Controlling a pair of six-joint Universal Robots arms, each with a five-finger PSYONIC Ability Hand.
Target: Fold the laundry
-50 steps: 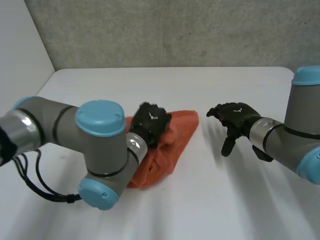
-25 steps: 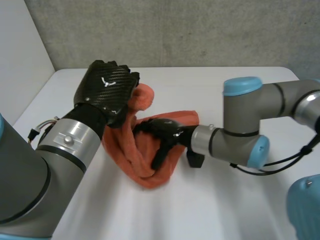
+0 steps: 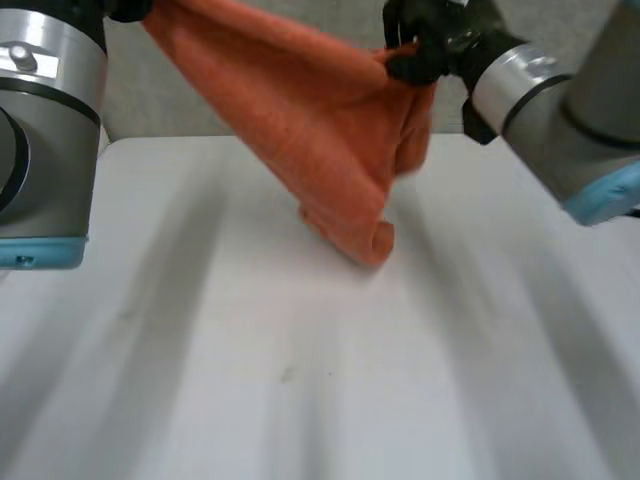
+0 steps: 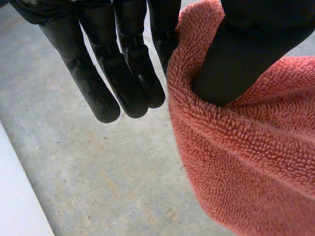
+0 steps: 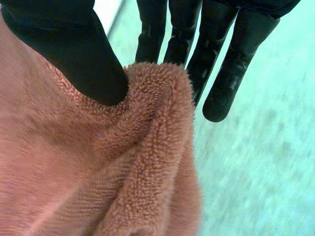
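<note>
Above white table (image 3: 200,380); nubby orange towel (image 3: 330,140) sags; left hand (image 4: 123,64), right hand (image 5: 64,44) pinching

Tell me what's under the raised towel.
Bare white table lies under the towel. The strip of table behind its hanging lower fold is covered.

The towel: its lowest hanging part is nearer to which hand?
The right hand: the towel hangs lowest almost under it, far from the left hand.

No lettering, label, brand mark or number can be read on the towel (image 3: 330,140), the left hand (image 4: 123,73) or the right hand (image 5: 221,64).
</note>
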